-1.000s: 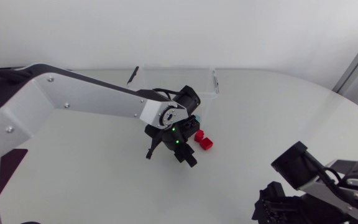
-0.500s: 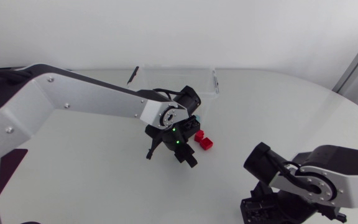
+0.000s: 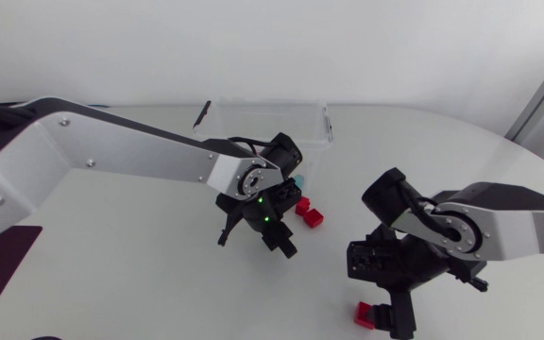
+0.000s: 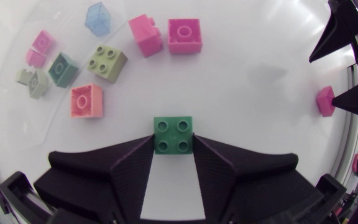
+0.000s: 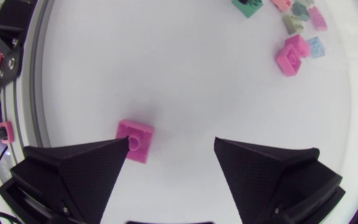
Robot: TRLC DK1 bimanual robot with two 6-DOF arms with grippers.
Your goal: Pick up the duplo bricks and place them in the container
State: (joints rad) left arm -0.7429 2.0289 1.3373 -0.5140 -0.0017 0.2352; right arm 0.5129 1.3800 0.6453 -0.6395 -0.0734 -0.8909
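My left gripper [image 4: 173,142] is shut on a green four-stud brick [image 4: 173,134], low over the table. In the head view it [image 3: 258,229] hangs mid-table, hiding the brick. Ahead of it lie several loose bricks: two pink [image 4: 184,35], a light green [image 4: 107,62], a salmon [image 4: 86,101]. My right gripper [image 5: 169,152] is open above a pink-red brick [image 5: 135,140] that lies by one fingertip. The head view shows that brick [image 3: 365,314] beside the right gripper [image 3: 392,307]. The clear container [image 3: 253,118] stands at the back.
Two red bricks [image 3: 310,214] and a teal one [image 3: 299,180] lie just right of my left gripper. The right gripper's black fingers [image 4: 337,34] show at the side of the left wrist view. A black pen-like stick [image 3: 202,114] leans at the container's left corner.
My right arm has swung in from the lower right corner toward the middle, and its gripper now hangs over the pink-red brick. The left arm has barely moved.
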